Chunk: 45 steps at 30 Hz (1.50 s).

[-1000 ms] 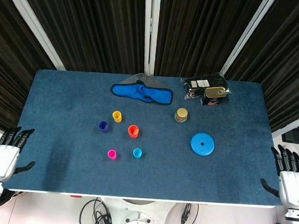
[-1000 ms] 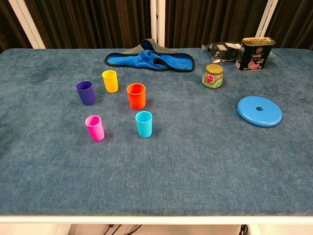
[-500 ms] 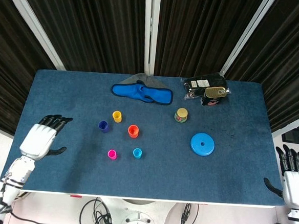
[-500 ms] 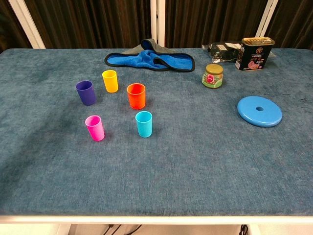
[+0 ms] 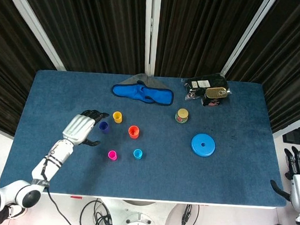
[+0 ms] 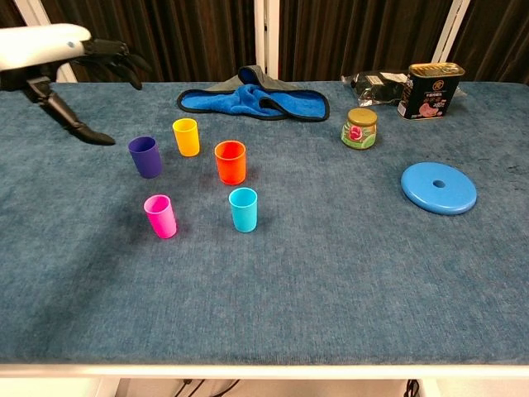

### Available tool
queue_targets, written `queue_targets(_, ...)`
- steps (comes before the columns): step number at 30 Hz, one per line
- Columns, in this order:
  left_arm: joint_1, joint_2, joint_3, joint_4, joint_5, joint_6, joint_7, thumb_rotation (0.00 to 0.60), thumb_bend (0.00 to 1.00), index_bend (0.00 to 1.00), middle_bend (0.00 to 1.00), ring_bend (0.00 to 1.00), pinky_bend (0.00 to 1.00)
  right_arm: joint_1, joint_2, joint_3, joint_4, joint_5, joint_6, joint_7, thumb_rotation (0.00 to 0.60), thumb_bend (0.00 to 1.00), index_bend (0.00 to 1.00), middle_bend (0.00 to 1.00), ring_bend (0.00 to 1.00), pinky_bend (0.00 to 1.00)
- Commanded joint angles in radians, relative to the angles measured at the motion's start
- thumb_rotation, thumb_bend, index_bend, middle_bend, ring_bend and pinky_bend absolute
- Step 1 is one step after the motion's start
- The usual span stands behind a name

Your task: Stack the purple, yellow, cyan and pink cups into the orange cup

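Observation:
Five small cups stand upright and apart on the blue table: purple, yellow, orange, cyan and pink. My left hand hovers just left of the purple cup, fingers spread and empty, not touching it. My right hand hangs off the table's right edge, fingers apart, holding nothing.
A blue cloth lies at the back centre. A small jar, a blue disc, a tin and a black packet occupy the right half.
My left hand has swept from the table's front left corner up and right to beside the purple cup. The right hand has barely moved. The cups have not moved.

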Motion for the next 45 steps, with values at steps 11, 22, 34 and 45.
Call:
queue_targets(11, -0.087, -0.124, 0.019, 0.193, -0.173, -0.068, 0.067, 0.6, 0.15, 0.17, 0.22, 0.15, 0.2, -0.007, 0.018, 0.005, -0.009, -0.004, 0.01, 0.018, 0.6, 0.12, 0.0, 0.0, 0.0, 0.0)
queue_targets(22, -0.129, -0.184, 0.039, 0.295, -0.201, -0.101, 0.059, 0.6, 0.17, 0.23, 0.25, 0.17, 0.29, -0.004, 0.017, 0.008, -0.006, 0.006, -0.005, 0.023, 0.6, 0.13, 0.0, 0.0, 0.0, 0.0)
queue_targets(34, -0.156, -0.238, 0.067, 0.37, -0.179, -0.082, 0.099, 0.6, 0.21, 0.31, 0.29, 0.23, 0.39, -0.004, 0.014, 0.005, 0.006, 0.02, -0.024, 0.034, 0.6, 0.15, 0.0, 0.0, 0.0, 0.0)
queue_targets(45, -0.17, -0.275, 0.073, 0.418, -0.167, -0.062, 0.125, 0.6, 0.25, 0.39, 0.38, 0.33, 0.49, -0.004, 0.014, 0.001, 0.015, 0.031, -0.043, 0.043, 0.6, 0.15, 0.0, 0.0, 0.0, 0.0)
